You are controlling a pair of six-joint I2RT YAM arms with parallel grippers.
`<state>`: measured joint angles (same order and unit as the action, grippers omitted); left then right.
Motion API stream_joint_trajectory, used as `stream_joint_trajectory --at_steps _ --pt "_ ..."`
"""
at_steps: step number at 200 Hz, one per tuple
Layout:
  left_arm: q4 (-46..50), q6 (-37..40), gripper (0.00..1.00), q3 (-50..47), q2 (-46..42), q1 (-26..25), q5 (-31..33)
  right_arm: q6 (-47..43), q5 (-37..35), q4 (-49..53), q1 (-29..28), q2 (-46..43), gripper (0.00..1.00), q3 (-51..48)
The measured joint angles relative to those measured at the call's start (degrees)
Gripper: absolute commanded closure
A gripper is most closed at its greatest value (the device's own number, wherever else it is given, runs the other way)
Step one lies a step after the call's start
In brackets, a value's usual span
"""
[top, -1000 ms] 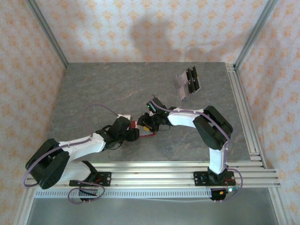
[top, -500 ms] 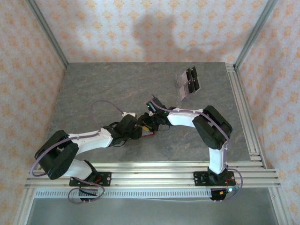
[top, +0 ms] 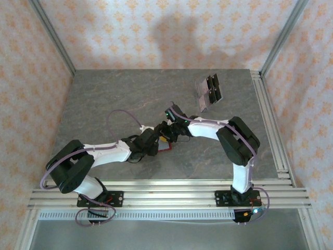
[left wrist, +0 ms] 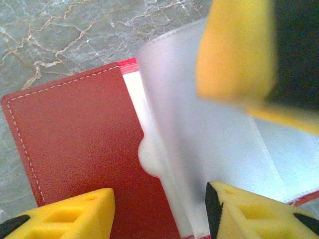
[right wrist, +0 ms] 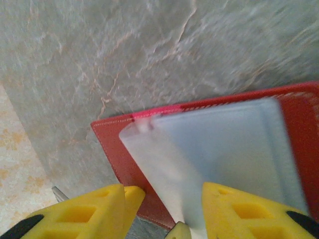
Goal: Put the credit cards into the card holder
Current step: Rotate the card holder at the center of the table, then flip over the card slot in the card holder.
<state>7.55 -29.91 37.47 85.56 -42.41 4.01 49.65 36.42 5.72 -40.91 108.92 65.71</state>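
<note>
Card holder [left wrist: 75, 144]: open flat for loading.
Right gripper [right wrist: 167, 188]: half-open astride frosted sleeve [right wrist: 224, 149], likely parting it.
Left gripper [left wrist: 158, 191]: half-open, empty, over holder.
Credit cards [top: 208, 94]: well apart.

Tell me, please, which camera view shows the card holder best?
The left wrist view: the card holder lies open up close, its red cover and frosted sleeves clear. The right wrist view catches its red edge and one sleeve; the top view gives a small, distant red patch.
</note>
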Motion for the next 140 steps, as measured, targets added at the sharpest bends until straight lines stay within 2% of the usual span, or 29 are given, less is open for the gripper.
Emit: stream_joint_trajectory --at_steps 31,140 --pt "0.0 0.0 0.48 0.0 0.0 0.0 0.0 -1.7 -1.2 1.4 1.6 -1.0 0.55 0.0" --pt "0.0 0.0 0.47 0.0 0.0 0.0 0.1 -3.9 0.1 2.4 1.2 2.1 0.56 1.4"
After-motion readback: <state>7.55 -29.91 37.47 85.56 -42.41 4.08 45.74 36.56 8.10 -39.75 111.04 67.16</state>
